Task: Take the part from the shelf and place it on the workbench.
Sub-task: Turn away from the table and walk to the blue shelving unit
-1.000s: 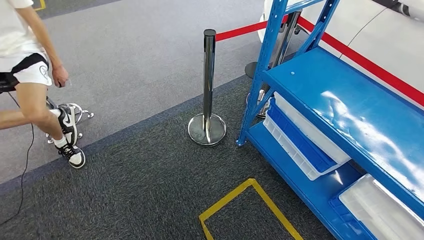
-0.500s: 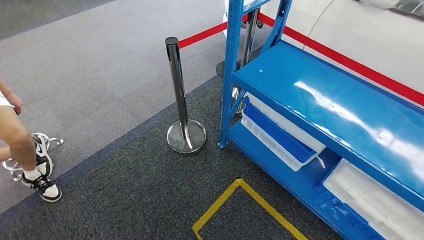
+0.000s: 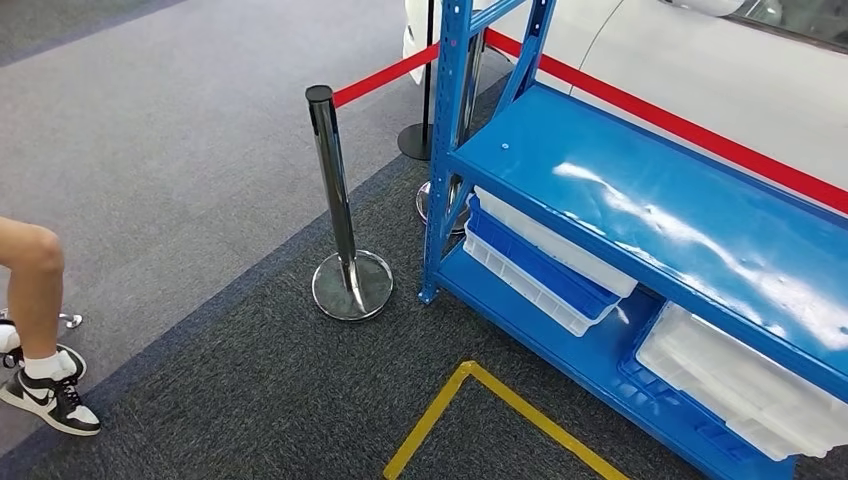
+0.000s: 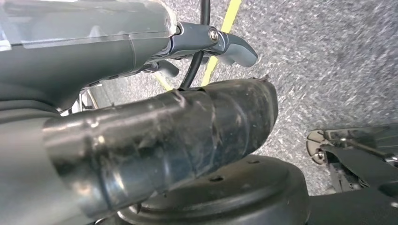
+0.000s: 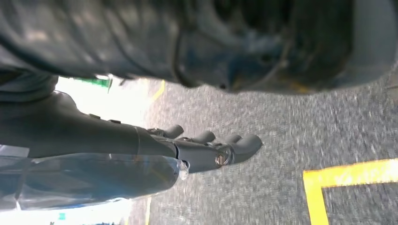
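Note:
A blue metal shelf (image 3: 640, 200) fills the right half of the head view; its middle board is bare and glossy. On its bottom board lie a white and blue bin (image 3: 545, 265) and a white tray (image 3: 740, 385). I cannot make out a part on the shelf. My left hand (image 4: 220, 42) hangs over grey carpet in the left wrist view, fingers stretched out and holding nothing. My right hand (image 5: 206, 145) also hangs above the carpet, fingers straight and apart, with nothing in it.
A chrome stanchion (image 3: 335, 200) with a red rope (image 3: 385, 75) stands just left of the shelf's corner post. Yellow floor tape (image 3: 470, 400) marks a square in front of the shelf. A seated person's leg and shoe (image 3: 35, 300) show at the far left. A white car body (image 3: 700, 70) lies behind the shelf.
The whole picture has shifted: the camera has turned right toward the shelf, so the stanchion and the person slide leftward and more of the shelf shows.

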Controlling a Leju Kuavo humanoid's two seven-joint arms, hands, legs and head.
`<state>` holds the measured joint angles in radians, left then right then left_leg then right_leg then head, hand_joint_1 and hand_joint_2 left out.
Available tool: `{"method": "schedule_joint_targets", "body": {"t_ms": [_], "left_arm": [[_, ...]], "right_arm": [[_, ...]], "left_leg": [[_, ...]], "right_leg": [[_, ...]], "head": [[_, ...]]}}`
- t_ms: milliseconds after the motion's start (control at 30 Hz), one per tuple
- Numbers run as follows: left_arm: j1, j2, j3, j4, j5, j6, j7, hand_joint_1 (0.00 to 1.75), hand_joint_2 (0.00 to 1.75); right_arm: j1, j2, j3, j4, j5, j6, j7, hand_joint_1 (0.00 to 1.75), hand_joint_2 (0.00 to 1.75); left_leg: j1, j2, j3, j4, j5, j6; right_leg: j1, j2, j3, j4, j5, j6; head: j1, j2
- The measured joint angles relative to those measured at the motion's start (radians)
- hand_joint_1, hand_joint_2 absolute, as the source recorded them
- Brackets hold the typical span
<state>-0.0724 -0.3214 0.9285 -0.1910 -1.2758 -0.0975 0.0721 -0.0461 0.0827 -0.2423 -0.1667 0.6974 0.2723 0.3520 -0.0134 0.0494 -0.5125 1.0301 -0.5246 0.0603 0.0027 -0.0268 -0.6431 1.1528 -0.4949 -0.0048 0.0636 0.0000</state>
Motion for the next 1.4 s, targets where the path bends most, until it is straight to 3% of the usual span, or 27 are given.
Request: {"method": "schedule_joint_targets", "body": {"t_ms": [33,100,167,233,300,367,400,433,500,533,600,667,733,767,833,900,933,1000,1033,1100,1133,1200,1233,1267,1333,1400], "left_arm": [[0.001,-0.001,0.003,0.0,0.008,0.003,0.001,0.0,0.0],[0.0,-0.004,0.011,0.001,0.029,0.014,0.006,0.0,0.0],[-0.005,-0.005,0.024,0.001,0.051,0.027,0.012,0.0,0.0],[-0.005,-0.005,0.037,0.001,0.066,0.033,0.017,0.0,0.0],[-0.005,-0.005,0.05,0.001,0.08,0.04,0.019,0.0,0.0],[-0.004,-0.004,0.067,0.001,0.099,0.049,0.019,0.0,0.0],[-0.004,-0.003,0.074,0.001,0.107,0.052,0.019,0.0,0.0],[-0.003,-0.003,0.081,0.001,0.114,0.054,0.018,0.0,0.0],[-0.001,-0.003,0.094,0.002,0.122,0.055,0.016,0.0,0.0],[0.0,-0.003,0.099,0.002,0.125,0.054,0.015,0.0,0.0],[0.0,-0.003,0.107,0.002,0.127,0.051,0.012,0.0,0.0],[-0.002,-0.004,0.111,0.002,0.127,0.049,0.01,0.0,0.0],[-0.002,-0.004,0.113,0.002,0.126,0.047,0.007,0.0,0.0],[-0.002,-0.005,0.114,0.002,0.124,0.046,0.005,0.0,0.0],[-0.002,-0.005,0.115,0.002,0.118,0.044,0.002,0.0,0.0],[-0.002,-0.004,0.115,0.002,0.107,0.043,0.001,0.0,0.0],[-0.002,-0.004,0.115,0.002,0.102,0.042,0.0,0.0,0.0],[-0.002,-0.005,0.115,0.002,0.093,0.041,0.0,0.0,0.0],[0.0,-0.006,0.114,0.002,0.088,0.04,0.0,0.0,0.0],[0.0,-0.008,0.108,0.003,0.072,0.038,0.001,0.0,0.0],[-0.001,-0.008,0.104,0.003,0.062,0.037,0.002,0.0,0.0],[-0.005,-0.007,0.094,0.003,0.042,0.035,0.007,0.0,0.0],[-0.006,-0.007,0.088,0.003,0.035,0.034,0.009,0.0,0.0],[-0.006,-0.006,0.083,0.003,0.03,0.033,0.01,0.0,0.0],[-0.006,-0.005,0.075,0.003,0.027,0.033,0.012,0.0,0.0],[-0.005,-0.003,0.072,0.003,0.025,0.033,0.013,0.0,0.0]], "right_arm": [[-0.002,-0.002,0.002,0.0,0.007,0.004,-0.001,0.0,0.0],[-0.006,-0.005,0.011,0.0,0.029,0.017,-0.005,0.0,0.0],[-0.006,-0.006,0.025,-0.001,0.051,0.03,-0.011,0.0,0.0],[-0.005,-0.006,0.035,-0.001,0.066,0.039,-0.016,0.0,0.0],[-0.008,-0.006,0.044,-0.001,0.079,0.044,-0.018,0.0,0.0],[-0.011,-0.006,0.059,-0.001,0.097,0.049,-0.019,0.0,0.0],[-0.01,-0.006,0.067,-0.001,0.104,0.05,-0.02,0.0,0.0],[-0.009,-0.006,0.074,-0.001,0.11,0.052,-0.02,0.0,0.0],[-0.006,-0.005,0.084,-0.001,0.117,0.053,-0.02,0.0,0.0],[-0.004,-0.004,0.088,-0.001,0.118,0.053,-0.02,0.0,0.0],[-0.005,-0.003,0.095,-0.001,0.12,0.052,-0.02,0.0,0.0],[-0.005,-0.003,0.1,-0.001,0.119,0.051,-0.018,0.0,0.0],[-0.003,-0.003,0.101,-0.001,0.116,0.05,-0.016,0.0,0.0],[-0.004,-0.003,0.101,-0.001,0.113,0.048,-0.016,0.0,0.0],[-0.006,-0.003,0.101,-0.001,0.105,0.043,-0.016,0.0,0.0],[-0.006,-0.003,0.101,-0.001,0.096,0.035,-0.015,0.0,0.0],[-0.005,-0.003,0.1,-0.001,0.092,0.031,-0.015,0.0,0.0],[-0.001,-0.003,0.099,-0.001,0.085,0.025,-0.014,0.0,0.0],[0.001,-0.004,0.097,-0.001,0.081,0.022,-0.014,0.0,0.0],[0.0,-0.005,0.091,-0.001,0.067,0.012,-0.014,0.0,0.0],[0.0,-0.005,0.085,-0.001,0.058,0.006,-0.014,0.0,0.0],[0.002,-0.003,0.073,-0.001,0.04,-0.004,-0.014,0.0,0.0],[0.003,-0.001,0.067,-0.001,0.035,-0.007,-0.014,0.0,0.0],[0.002,0.0,0.062,-0.001,0.031,-0.008,-0.014,0.0,0.0],[-0.001,0.001,0.054,-0.002,0.028,-0.009,-0.014,0.0,0.0],[-0.003,0.001,0.048,-0.002,0.027,-0.009,-0.014,0.0,0.0]], "left_leg": [[-0.002,0.009,0.007,-0.001,-0.007,-0.002],[-0.004,0.029,0.015,0.0,-0.016,-0.01],[-0.003,0.037,0.027,0.011,-0.019,-0.02],[0.002,0.004,0.02,0.057,-0.035,-0.031],[0.011,-0.034,-0.039,0.158,-0.08,-0.045],[0.021,-0.042,-0.109,0.248,-0.125,-0.059],[0.025,-0.042,-0.127,0.256,-0.126,-0.065],[0.029,-0.043,-0.13,0.233,-0.106,-0.07],[0.039,-0.057,-0.107,0.121,-0.016,-0.08],[0.041,-0.069,-0.096,0.07,0.014,-0.082],[0.041,-0.086,-0.087,0.024,0.042,-0.072],[0.038,-0.078,-0.08,0.023,0.041,-0.051],[0.039,-0.065,-0.064,0.015,0.039,-0.036],[0.039,-0.058,-0.054,0.011,0.036,-0.03],[0.033,-0.042,-0.041,0.005,0.027,-0.023],[0.026,-0.024,-0.026,0.004,0.012,-0.019],[0.022,-0.016,-0.014,0.004,0.003,-0.018],[0.015,0.001,0.012,0.002,-0.018,-0.016],[0.011,0.01,0.026,0.0,-0.027,-0.016],[0.006,0.031,0.044,-0.007,-0.044,-0.023],[0.004,0.039,0.054,-0.006,-0.048,-0.027],[0.004,0.045,0.073,0.003,-0.051,-0.036],[0.005,0.031,0.074,0.027,-0.051,-0.041],[0.007,0.01,0.057,0.065,-0.058,-0.045],[0.013,-0.031,-0.017,0.18,-0.098,-0.054],[0.019,-0.041,-0.093,0.26,-0.145,-0.062]], "right_leg": [[0.011,-0.021,0.014,-0.049,0.011,-0.013],[0.024,-0.045,0.024,-0.088,0.007,-0.03],[0.019,-0.026,0.041,-0.109,0.02,-0.034],[0.007,-0.006,0.066,-0.122,0.026,-0.036],[-0.001,0.015,0.078,-0.127,0.023,-0.037],[-0.008,0.041,0.086,-0.127,0.016,-0.033],[-0.011,0.054,0.092,-0.126,0.01,-0.029],[-0.016,0.066,0.101,-0.126,0.003,-0.023],[-0.026,0.088,0.118,-0.124,-0.013,-0.008],[-0.029,0.098,0.124,-0.121,-0.021,0.0],[-0.029,0.113,0.125,-0.116,-0.031,0.017],[-0.028,0.118,0.128,-0.113,-0.032,0.03],[-0.027,0.09,0.119,-0.084,-0.039,0.037],[-0.027,0.069,0.097,-0.043,-0.054,0.039],[-0.024,0.039,0.022,0.079,-0.099,0.04],[-0.022,0.033,-0.046,0.162,-0.118,0.036],[-0.019,0.031,-0.057,0.157,-0.1,0.03],[-0.005,0.016,-0.036,0.055,-0.014,0.007],[0.005,-0.005,-0.021,0.003,0.016,-0.007],[0.022,-0.04,-0.001,-0.069,0.033,-0.027],[0.025,-0.044,0.002,-0.076,0.025,-0.03],[0.018,-0.023,0.03,-0.097,0.03,-0.033],[0.012,-0.011,0.046,-0.105,0.029,-0.035],[0.007,0.0,0.062,-0.113,0.027,-0.037],[0.001,0.024,0.077,-0.121,0.021,-0.041],[-0.002,0.051,0.089,-0.122,0.009,-0.04]], "head": [[0.0,0.0],[0.0,0.0],[0.001,0.0],[0.0,0.0],[-0.001,0.0],[-0.001,0.0],[-0.001,0.0],[-0.001,0.0],[-0.001,0.0],[-0.002,0.0],[-0.002,0.0],[-0.002,0.0],[-0.002,0.0],[-0.002,0.0],[-0.001,0.0],[-0.001,0.0],[-0.001,0.0],[-0.001,0.0],[-0.002,0.0],[-0.002,0.0],[-0.002,0.0],[0.0,0.0],[-0.002,0.0],[-0.003,0.0],[-0.006,0.0],[-0.006,0.0]]}}
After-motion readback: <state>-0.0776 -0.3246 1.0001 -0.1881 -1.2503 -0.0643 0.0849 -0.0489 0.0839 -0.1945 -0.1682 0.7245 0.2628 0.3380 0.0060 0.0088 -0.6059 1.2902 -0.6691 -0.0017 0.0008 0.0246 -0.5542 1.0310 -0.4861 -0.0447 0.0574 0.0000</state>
